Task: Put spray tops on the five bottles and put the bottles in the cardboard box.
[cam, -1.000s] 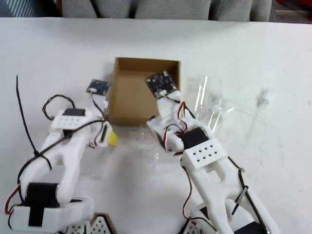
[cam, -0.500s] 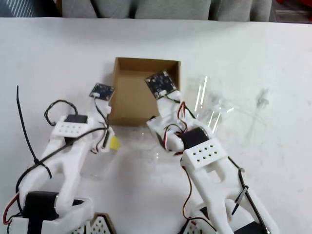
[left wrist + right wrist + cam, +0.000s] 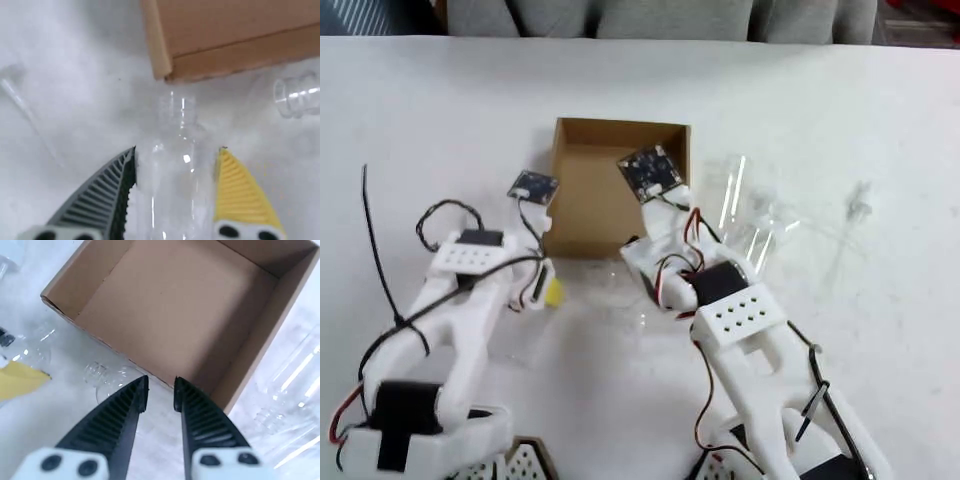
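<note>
Slip is the first danger. In the lower centre of the left wrist view, your left gripper [image 3: 177, 150] has its grey and yellow jaws closed against the sides of a clear bottle [image 3: 175, 175]. The bottle's open neck, with nothing screwed on it, points at the corner of the cardboard box [image 3: 225, 35]. Smooth round plastic may, I think, roll or shoot out if you lift fast, and it could land in the box uncapped.

In the middle, the right gripper [image 3: 160, 387] hangs over the near wall of the box. Its jaws leave only a narrow gap, with nothing between them. Lowering it could strike that wall or the second bottle [image 3: 102, 377] lying just beside it.

The left wrist view shows the bare neck clearly, while in the high view this bottle is hard to see. The right wrist view shows the box floor with no bottle on it, which the arm partly covers from above, and more bottles [image 3: 285, 390] at its right edge.
</note>
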